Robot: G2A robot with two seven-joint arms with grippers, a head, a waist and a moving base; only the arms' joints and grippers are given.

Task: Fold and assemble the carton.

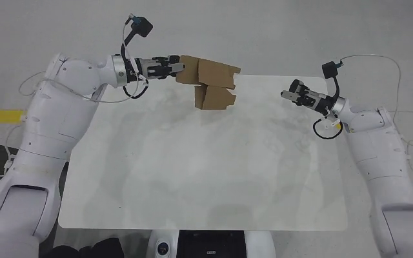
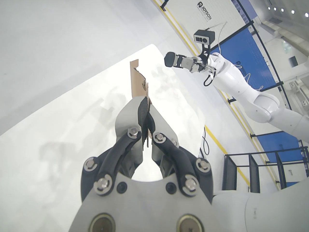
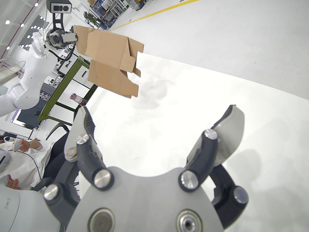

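Note:
A flat brown carton (image 1: 210,80) hangs in the air above the far edge of the white table (image 1: 193,168), its flaps drooping. My left gripper (image 1: 177,67) is shut on the carton's left edge. In the left wrist view the carton (image 2: 136,83) shows edge-on, pinched between the fingers of the left gripper (image 2: 145,102). My right gripper (image 1: 285,95) stands open over the table's far right, well apart from the carton. The right wrist view shows the right gripper (image 3: 157,112) with nothing between its fingers, and the carton (image 3: 108,59) held by the left gripper (image 3: 74,37) farther off.
The table surface (image 3: 193,112) under both arms is bare white. A green-framed bench (image 3: 65,83) stands off the table's left side. Grey floor lies beyond the far edge.

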